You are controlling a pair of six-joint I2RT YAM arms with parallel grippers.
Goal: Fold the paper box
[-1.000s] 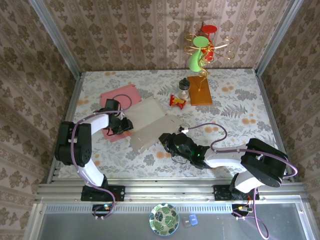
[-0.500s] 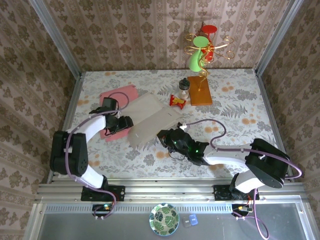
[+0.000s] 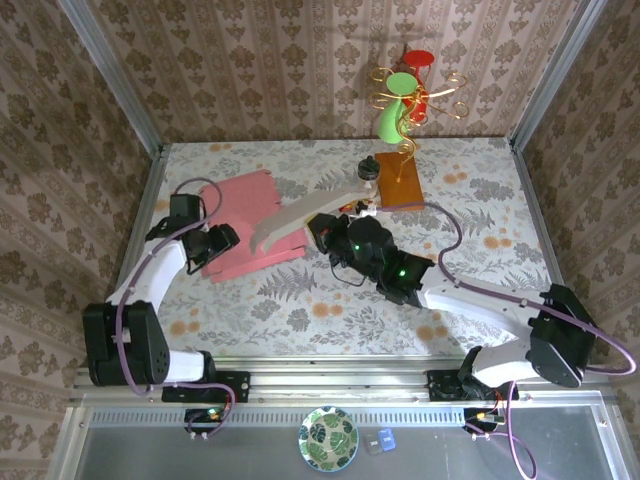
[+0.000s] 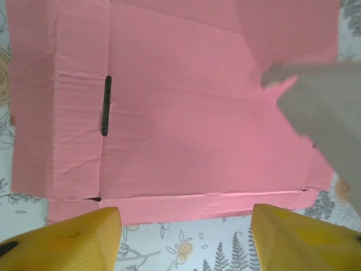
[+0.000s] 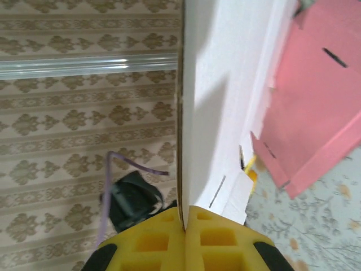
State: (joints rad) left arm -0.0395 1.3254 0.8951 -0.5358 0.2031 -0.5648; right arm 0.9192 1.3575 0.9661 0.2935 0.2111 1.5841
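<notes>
The paper box [image 3: 243,215] lies at the left of the table with its pink face up, and a separate white card is held raised over it. My right gripper [image 3: 323,229] is shut on that card's edge; in the right wrist view its gripper [image 5: 185,226] pinches the thin card, with the white face [image 5: 225,84] running away from it and the pink box [image 5: 318,96] beyond. My left gripper [image 3: 221,241] stands open just off the box's near edge. In the left wrist view that gripper [image 4: 183,243] holds nothing, and the pink sheet [image 4: 186,113] lies ahead with a slot cut in it.
At the back stand an orange wooden block [image 3: 400,186] with a gold wire stand [image 3: 410,100], a green cup [image 3: 394,112], a small bottle [image 3: 369,172] and a snack packet [image 3: 352,204]. Metal rails [image 3: 140,210] and patterned walls close in the table. A plate [image 3: 328,438] sits below the front edge.
My right gripper has shut on the white card and lifted it up and back towards the middle, uncovering the pink box. My left gripper has opened and drawn back to the left.
</notes>
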